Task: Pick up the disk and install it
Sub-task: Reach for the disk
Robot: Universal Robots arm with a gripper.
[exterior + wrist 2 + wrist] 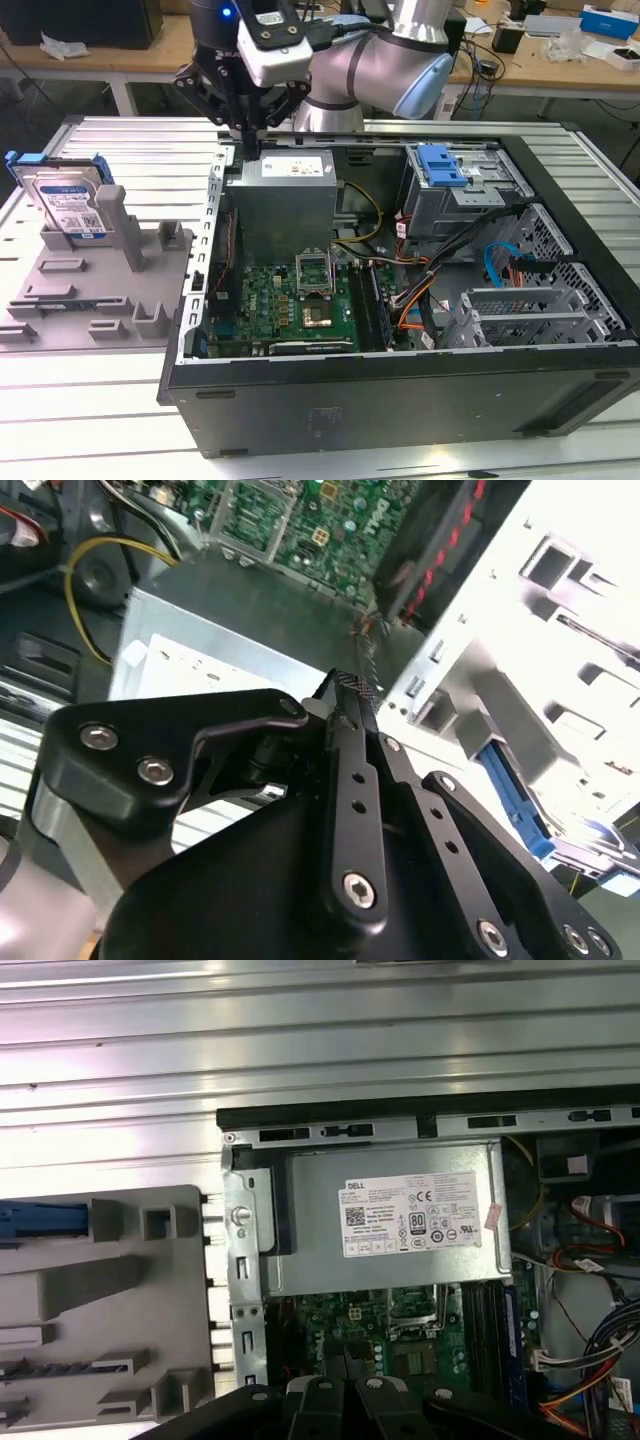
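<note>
Exterior view: set high and off the arm, looking obliquely down across the ribbed aluminium bench [90, 420] at the open black computer case [400, 400], at middle range. First wrist view: faces straight down over the case's rim. Second wrist view: close, sighting along the black metal claw [352, 692]. All three views share the grey boxy power supply [285, 195] and the green motherboard [290, 300].

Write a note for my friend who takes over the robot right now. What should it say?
Gripper: shut, holding nothing, hanging above the edge of the grey power supply in the open computer case.
Disk: standing upright in the grey holder at the exterior view's left, outside the case and apart from the gripper.
Done: nothing to the disk that shows.
Left: the disk is not yet picked up and not yet installed.
</note>
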